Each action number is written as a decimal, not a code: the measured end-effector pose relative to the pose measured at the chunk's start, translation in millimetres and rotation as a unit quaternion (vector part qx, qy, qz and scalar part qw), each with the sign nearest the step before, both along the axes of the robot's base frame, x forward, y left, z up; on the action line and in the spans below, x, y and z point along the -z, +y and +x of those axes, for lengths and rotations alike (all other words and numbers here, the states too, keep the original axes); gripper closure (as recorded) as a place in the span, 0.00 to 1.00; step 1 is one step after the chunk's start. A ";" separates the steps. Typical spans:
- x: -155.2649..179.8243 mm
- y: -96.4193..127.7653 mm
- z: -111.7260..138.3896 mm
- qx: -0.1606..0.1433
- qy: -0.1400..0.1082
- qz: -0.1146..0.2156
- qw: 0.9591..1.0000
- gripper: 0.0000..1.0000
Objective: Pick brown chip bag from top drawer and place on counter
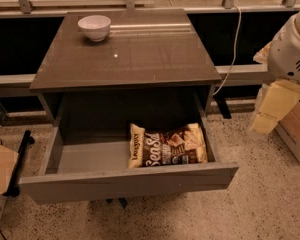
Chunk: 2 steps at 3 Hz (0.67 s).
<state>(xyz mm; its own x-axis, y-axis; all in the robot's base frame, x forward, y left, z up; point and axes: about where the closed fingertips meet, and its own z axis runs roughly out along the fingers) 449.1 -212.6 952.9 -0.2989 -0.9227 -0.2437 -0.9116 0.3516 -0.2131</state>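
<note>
Brown chip bag (167,146) lies in top drawer (130,183) below counter (140,54); claw (272,109) over floor (270,194).

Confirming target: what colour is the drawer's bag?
Brown chip bag: dark brown, tan ends, camera view. Hand hovers right.

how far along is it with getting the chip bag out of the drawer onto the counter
Done: the top drawer stands open. In hand: nothing; the gripper hangs off to the drawer's right, away from the brown chip bag lying in the drawer's right half. Left: reach in, grasp the bag, lift it onto the counter.
</note>
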 end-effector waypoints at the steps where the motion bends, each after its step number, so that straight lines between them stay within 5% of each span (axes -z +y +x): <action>1: 26.0 27.2 1.0 0.011 0.027 0.027 0.999 0.00; 2: 60.7 60.2 5.1 0.005 0.058 0.054 0.997 0.00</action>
<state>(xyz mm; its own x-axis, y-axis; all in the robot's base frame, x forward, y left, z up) 454.2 -152.4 892.3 -0.3391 -0.8901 -0.3046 -0.9245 0.3752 -0.0671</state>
